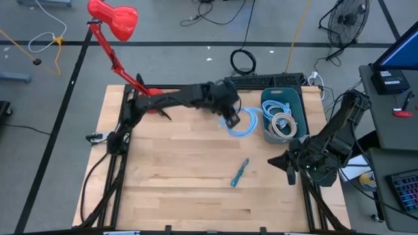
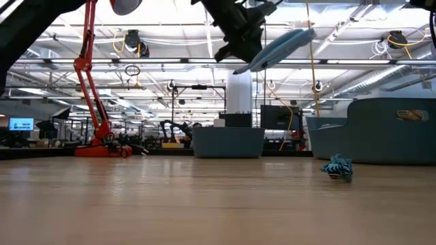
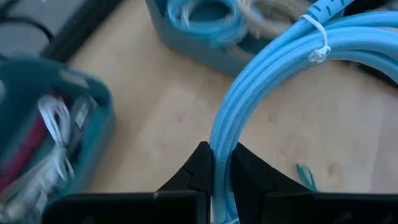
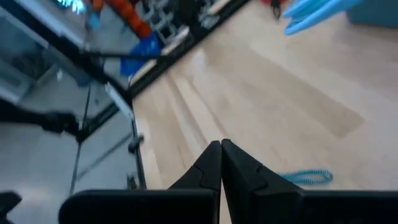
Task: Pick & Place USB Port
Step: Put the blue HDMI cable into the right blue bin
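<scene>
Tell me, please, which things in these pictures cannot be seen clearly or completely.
- Coiled light-blue braided cable: in the left wrist view, its far loop is cut off by the picture edge; its connectors are not visible.
- Small teal cable on the wooden table: too small in the high view to identify its plug.
- Teal plastic bin: blurred in the left wrist view, contents unclear.

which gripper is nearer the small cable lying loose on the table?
Right. The right gripper hangs shut to the side of the small cable, near the table edge. The left gripper is farther back, lifted, shut on the light-blue coiled cable.
</scene>
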